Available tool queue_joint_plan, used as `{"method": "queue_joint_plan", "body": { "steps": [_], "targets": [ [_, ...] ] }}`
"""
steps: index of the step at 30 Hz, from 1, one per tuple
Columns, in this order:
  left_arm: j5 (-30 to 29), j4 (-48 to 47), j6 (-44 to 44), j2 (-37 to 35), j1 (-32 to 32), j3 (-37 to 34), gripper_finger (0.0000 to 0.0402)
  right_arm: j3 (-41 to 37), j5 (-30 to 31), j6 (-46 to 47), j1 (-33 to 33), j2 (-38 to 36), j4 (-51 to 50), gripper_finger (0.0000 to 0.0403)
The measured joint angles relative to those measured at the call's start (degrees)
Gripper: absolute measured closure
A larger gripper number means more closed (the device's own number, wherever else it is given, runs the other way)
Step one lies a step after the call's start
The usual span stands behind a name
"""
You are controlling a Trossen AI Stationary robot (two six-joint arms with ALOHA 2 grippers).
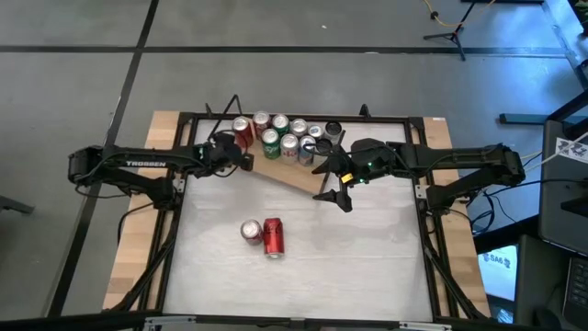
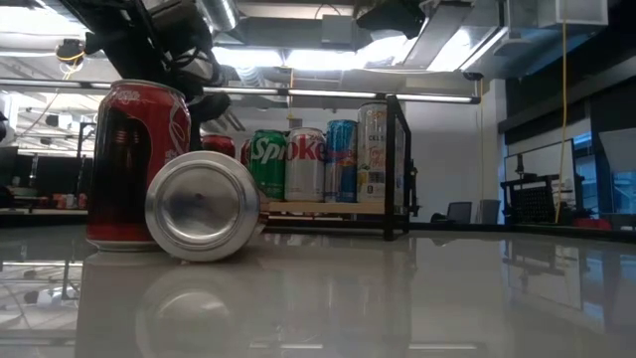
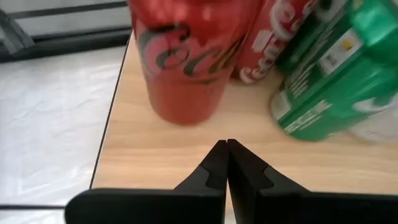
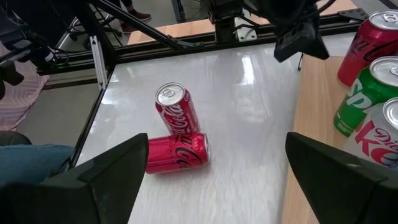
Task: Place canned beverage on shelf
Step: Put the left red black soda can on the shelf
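Two red cans are left on the white tabletop [image 1: 303, 267], touching each other and well apart from the shelf [image 1: 294, 173]: one upright can [image 1: 251, 230] and, right against it, a can lying on its side [image 1: 273, 237]. The shelf sits at the far side of the table and already carries a cluster of cans, red, green and silver.

My right gripper [image 1: 336, 190] hangs over the table just off the shelf's near edge, fingers spread wide and holding nothing. I judge I am between cans: the next step is a fresh pick. That calls for swinging out and down toward the pair, and I would take the upright can first, since the tipped one leans against it and could roll if nudged. My left gripper [image 1: 241, 158] waits at the shelf's left end, fingers pressed together and empty, just in front of a red can standing there.

The overhead view gives the layout but hides how the cans stand. My right wrist view shows it plainly: one can with its top up, the other on its side. The table-level view shows the tipped can's silver bottom facing the camera. My left wrist view alone shows my closed fingertips [image 3: 227, 163] over the shelf's wood.
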Motion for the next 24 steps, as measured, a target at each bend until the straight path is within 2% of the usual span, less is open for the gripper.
{"method": "queue_joint_plan", "body": {
  "steps": [8, 11, 18, 24],
  "targets": [
    [2.2, 0.4, 2.1, -1.6, -5.2, 0.0, 0.0401, 0.0, 0.0, 0.0, 0.0, 0.0, 0.0, 0.0031],
    [2.2, 1.2, 6.5, -1.8, -7.9, 1.1, 0.0401, 0.0, 0.0, 0.0, 0.0, 0.0, 0.0, 0.0031],
    [1.6, 2.7, 30.6, -2.0, -12.8, 7.3, 0.0401, 0.0, 0.0, 0.0, 0.0, 0.0, 0.0, 0.0031],
    [-2.2, 2.4, 51.7, -2.0, -12.1, 8.3, 0.0401, 0.0, 0.0, 0.0, 0.0, 0.0, 0.0, 0.0031]
  ]
}}
